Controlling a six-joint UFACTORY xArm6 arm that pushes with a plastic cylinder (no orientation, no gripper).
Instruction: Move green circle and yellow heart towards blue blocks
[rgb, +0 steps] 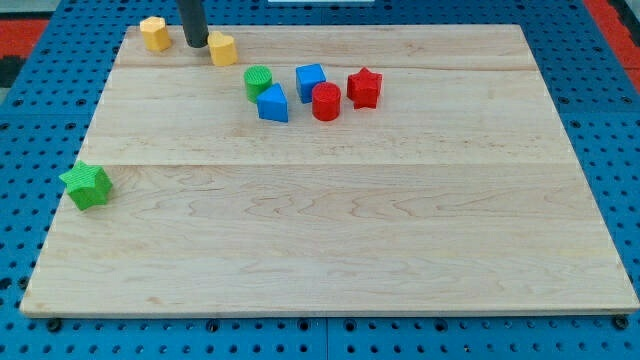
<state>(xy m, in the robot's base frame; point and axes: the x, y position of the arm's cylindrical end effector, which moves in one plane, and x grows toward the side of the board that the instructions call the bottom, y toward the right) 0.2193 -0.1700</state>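
Observation:
The green circle (258, 81) sits at the view's top, touching the upper left of a blue block (273, 104). A second blue block, a cube (310, 81), lies just to the right. A yellow block (222, 48), possibly the heart, lies up and left of the green circle. My tip (195, 44) stands right at that yellow block's left side, close to or touching it. A second yellow block (154, 33) lies further left, near the board's top left corner.
A red cylinder (326, 102) and a red star (364, 88) lie right of the blue blocks. A green star (87, 186) sits near the board's left edge (62, 215). A blue pegboard surrounds the wooden board.

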